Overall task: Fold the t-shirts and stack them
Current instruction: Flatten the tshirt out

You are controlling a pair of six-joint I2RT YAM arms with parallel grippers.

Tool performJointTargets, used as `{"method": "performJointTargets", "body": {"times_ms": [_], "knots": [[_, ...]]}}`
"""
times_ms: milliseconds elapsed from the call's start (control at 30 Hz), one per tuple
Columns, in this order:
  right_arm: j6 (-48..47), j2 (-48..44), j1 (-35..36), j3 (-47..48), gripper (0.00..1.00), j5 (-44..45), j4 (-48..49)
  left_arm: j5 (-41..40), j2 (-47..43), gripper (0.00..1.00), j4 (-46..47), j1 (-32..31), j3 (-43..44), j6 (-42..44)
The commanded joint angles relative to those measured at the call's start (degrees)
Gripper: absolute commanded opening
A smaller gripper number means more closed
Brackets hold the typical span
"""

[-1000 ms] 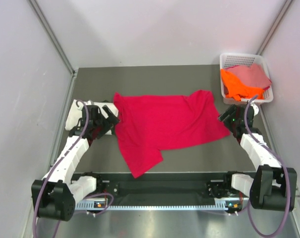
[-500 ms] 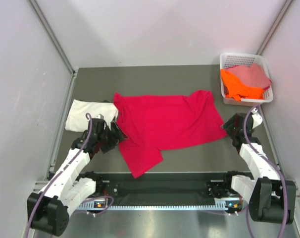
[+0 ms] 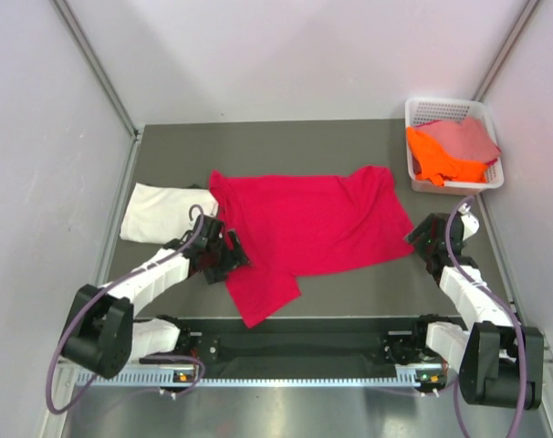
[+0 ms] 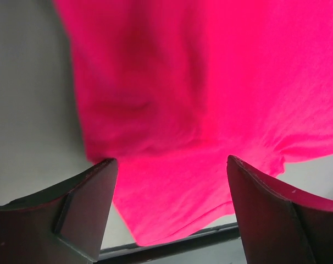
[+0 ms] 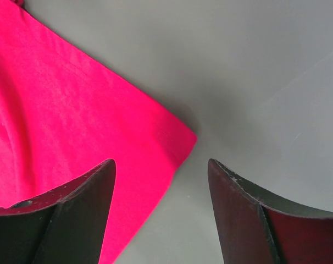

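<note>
Wide and empty, left gripper (image 3: 225,255) and right gripper (image 3: 416,234) flank flat crimson cotton t-shirt (image 3: 304,224); folded cream t-shirt (image 3: 156,212) beside left; white plastic lattice basket (image 3: 429,110) beyond right.

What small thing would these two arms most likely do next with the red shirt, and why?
Probably close both tools on the red t-shirt: the left tool stands open over its left part, the right tool open at its right corner, and it lies spread out.
</note>
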Motion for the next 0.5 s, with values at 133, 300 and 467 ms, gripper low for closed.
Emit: {"method": "performJointTargets", "body": {"times_ms": [133, 300, 467], "knots": [[-0.27, 0.82, -0.28, -0.17, 0.69, -0.92, 3.99, -3.90, 11.68, 0.83, 6.32, -0.22, 5.29, 0.64], [-0.62, 0.56, -0.37, -0.52, 0.68, -1.27, 4.52, -6.11, 21.45, 0.82, 5.89, 0.04, 15.04, 0.81], [-0.97, 0.03, -0.37, -0.70, 0.68, -1.80, 5.13, -7.69, 34.98, 0.81, 4.93, 2.58, 26.54, 0.81]]}}
